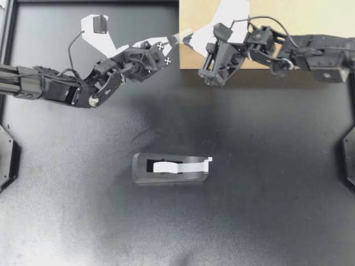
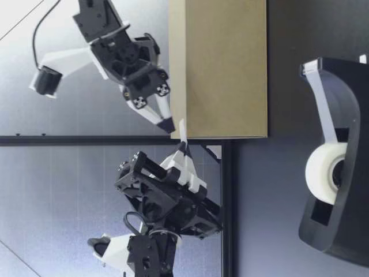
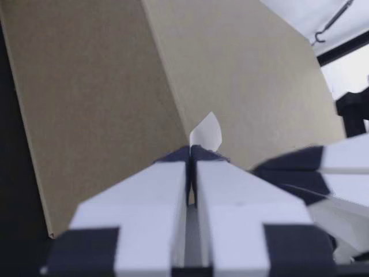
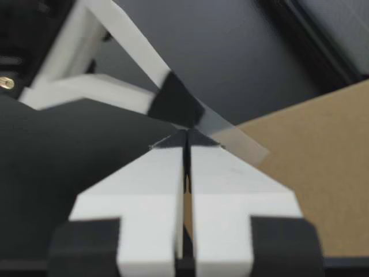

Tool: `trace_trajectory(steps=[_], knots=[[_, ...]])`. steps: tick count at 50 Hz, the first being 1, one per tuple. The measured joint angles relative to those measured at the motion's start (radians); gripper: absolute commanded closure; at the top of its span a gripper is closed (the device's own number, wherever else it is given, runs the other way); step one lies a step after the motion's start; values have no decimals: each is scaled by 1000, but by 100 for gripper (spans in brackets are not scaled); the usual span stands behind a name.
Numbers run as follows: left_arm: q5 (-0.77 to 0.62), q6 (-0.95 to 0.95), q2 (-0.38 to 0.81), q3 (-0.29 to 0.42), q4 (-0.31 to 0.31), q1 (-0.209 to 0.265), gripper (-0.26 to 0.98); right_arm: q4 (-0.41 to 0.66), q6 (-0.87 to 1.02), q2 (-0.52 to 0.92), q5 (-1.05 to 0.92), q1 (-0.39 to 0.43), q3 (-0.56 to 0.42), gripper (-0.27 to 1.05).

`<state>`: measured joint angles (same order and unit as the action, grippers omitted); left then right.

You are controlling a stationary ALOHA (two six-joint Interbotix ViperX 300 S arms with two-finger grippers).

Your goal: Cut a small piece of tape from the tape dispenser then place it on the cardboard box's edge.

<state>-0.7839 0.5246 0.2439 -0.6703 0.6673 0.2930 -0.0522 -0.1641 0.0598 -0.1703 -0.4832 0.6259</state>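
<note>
Black arms (image 1: 55, 87) — white fingers (image 3: 230, 213), black-tipped; looped cables (image 1: 70, 49).

The tabletop (image 1: 249, 221) is matte black. The tape dispenser (image 1: 166, 178) is black; its tape roll (image 1: 164, 166) is white. The cardboard box (image 1: 321, 14) is plain tan. The left end effector (image 1: 176, 40) and right end effector (image 1: 186, 37) have white fingers with black tips.

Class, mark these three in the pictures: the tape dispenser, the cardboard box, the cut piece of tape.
tape dispenser (image 1: 169, 167): top view, on its tape roll.
cardboard box (image 1: 319, 16): top view, bare top face.
piece of tape (image 3: 206, 133): left wrist view, curled free end.
</note>
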Motion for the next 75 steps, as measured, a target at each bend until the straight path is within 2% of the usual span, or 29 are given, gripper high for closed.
trace_trajectory(steps=[40,44,49,60,75], knots=[[0,-2,0,-2,0,0,82,0,-14,95,32,-40,-91,88],[0,-2,0,-2,0,0,78,0,-14,98,32,-41,-92,88],[0,-5,-2,-2,0,0,67,0,-14,97,34,-41,-92,88],[2,-6,0,-5,-2,2,28,0,-12,98,35,-41,-94,88],[2,-12,-6,-54,-2,-8,32,0,-11,94,37,-44,-110,88]])
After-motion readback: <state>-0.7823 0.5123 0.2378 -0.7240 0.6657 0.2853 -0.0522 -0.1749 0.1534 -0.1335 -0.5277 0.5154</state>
